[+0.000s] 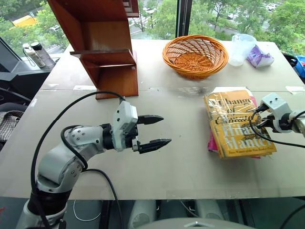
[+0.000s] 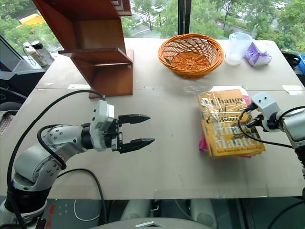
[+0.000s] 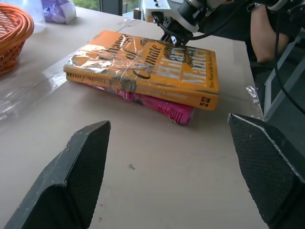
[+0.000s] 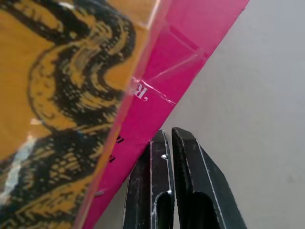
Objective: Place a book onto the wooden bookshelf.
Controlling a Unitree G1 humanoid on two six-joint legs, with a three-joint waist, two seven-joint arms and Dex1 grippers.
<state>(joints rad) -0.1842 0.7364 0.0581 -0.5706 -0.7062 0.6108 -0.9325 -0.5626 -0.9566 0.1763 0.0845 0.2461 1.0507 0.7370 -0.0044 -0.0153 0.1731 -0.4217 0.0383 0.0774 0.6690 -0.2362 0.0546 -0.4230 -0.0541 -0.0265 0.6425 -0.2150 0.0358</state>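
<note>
Two stacked books: glossy yellow book topmost.

Both arms are silver-grey metal with chunky rounded joints and thick black cables looping off them. The left gripper has a white boxy wrist housing and black wedge-shaped fingers with finely textured pads; the right gripper has the same white housing.

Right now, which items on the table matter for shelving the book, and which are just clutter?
Job:
yellow book, lying on the pink book
bookshelf, far left of the table
right pincer, shut, at the books' edge
left pincer, open, empty

Clutter:
pink book
wicker basket
plastic cup
purple packet
</note>
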